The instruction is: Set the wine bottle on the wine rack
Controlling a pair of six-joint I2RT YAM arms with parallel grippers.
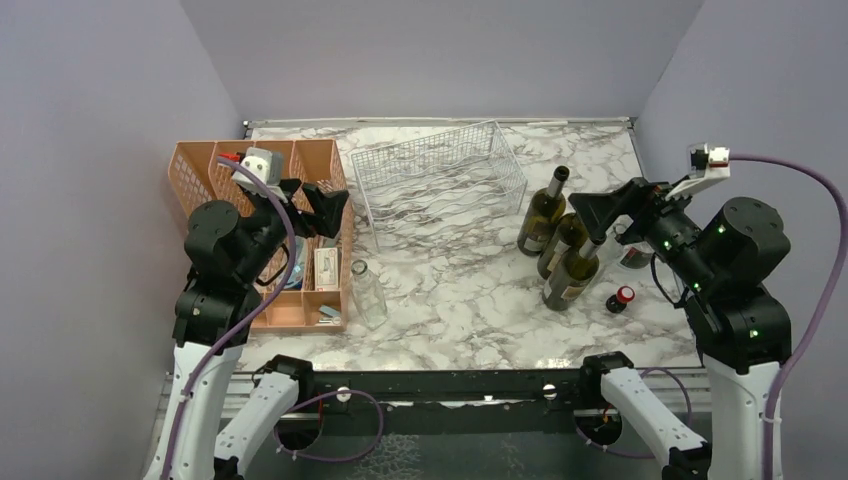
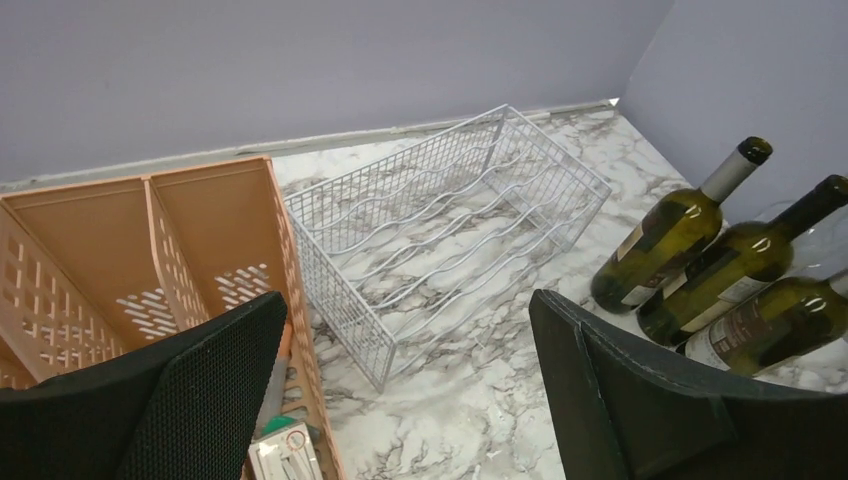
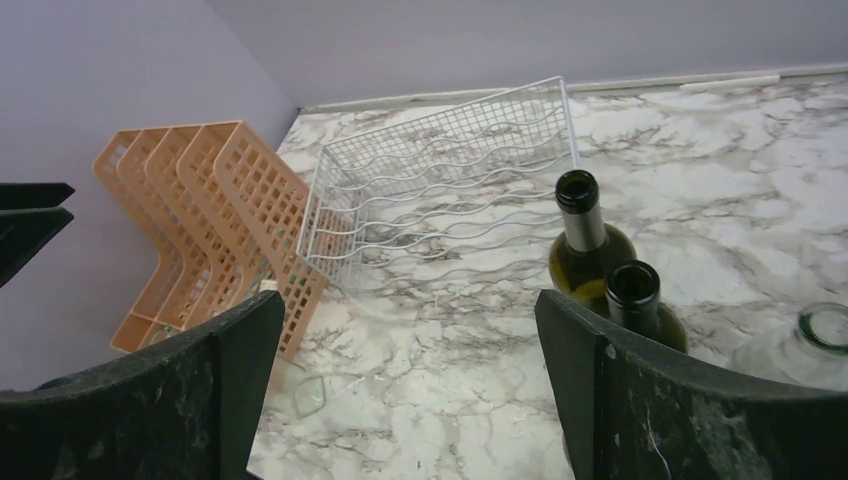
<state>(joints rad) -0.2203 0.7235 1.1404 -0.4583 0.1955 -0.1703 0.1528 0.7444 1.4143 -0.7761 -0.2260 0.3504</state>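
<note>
L gripper point(image 1: 314, 200) spread wide, holds nothing, wine rack point(image 1: 440, 180) ahead-right | R gripper point(image 1: 606, 214) spread wide, holds nothing, wine bottles point(image 1: 546, 215) just below

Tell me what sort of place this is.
Probably a robot lab work cell, not a home kitchen: a marble-look table boxed in by plain walls, two robot arms bolted at its near edge, and staged props, wine bottles beside a wire rack.
</note>
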